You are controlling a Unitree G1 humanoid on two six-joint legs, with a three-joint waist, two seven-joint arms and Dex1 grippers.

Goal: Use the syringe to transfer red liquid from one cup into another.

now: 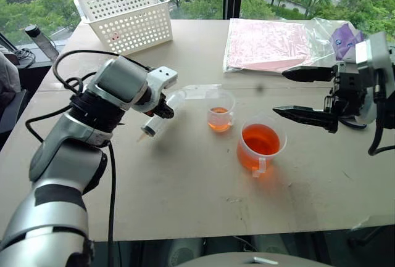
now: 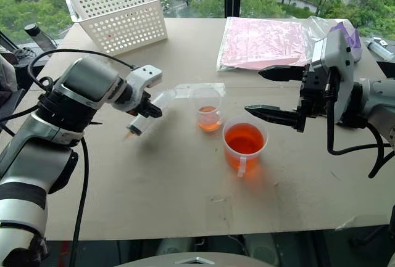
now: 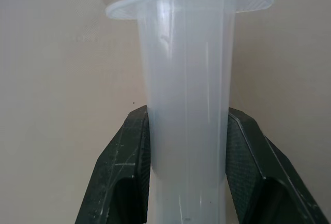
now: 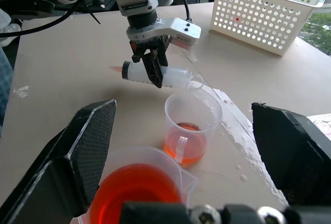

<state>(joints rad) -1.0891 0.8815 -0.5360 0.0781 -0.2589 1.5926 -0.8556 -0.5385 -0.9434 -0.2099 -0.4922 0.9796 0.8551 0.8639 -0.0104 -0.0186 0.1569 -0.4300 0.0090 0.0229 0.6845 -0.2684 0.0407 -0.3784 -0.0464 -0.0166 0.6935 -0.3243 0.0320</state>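
While the syringe is clamped across its barrel by the left pincer, it is carried tilted above the bench, left of centre in the left eye view, tip down and to the left, plunger end up and to the right toward the small cup. In the left wrist view the two black fingers are seen pressed flat against opposite sides of the barrel, below the flange.

The right pincer is held fully open and empty at the right of the frame, beside the handled cup.

The syringe is judged to be light and rigid. Its barrel is a smooth, frosted, translucent plastic cylinder, so slip or rotation between the hard fingers is to be expected; a grip across the barrel just under the flange is advised, the flange acting as a stop. The plunger end is best left free for the other pincer.

Both cups are thin clear plastic, judged light and easily tipped. The handled cup, at centre right, is roughly half filled with red liquid; the small cup, just up and to the left of it, holds a shallow orange-red layer. The bench surface is matte beige board. A white perforated basket is set at the upper left.
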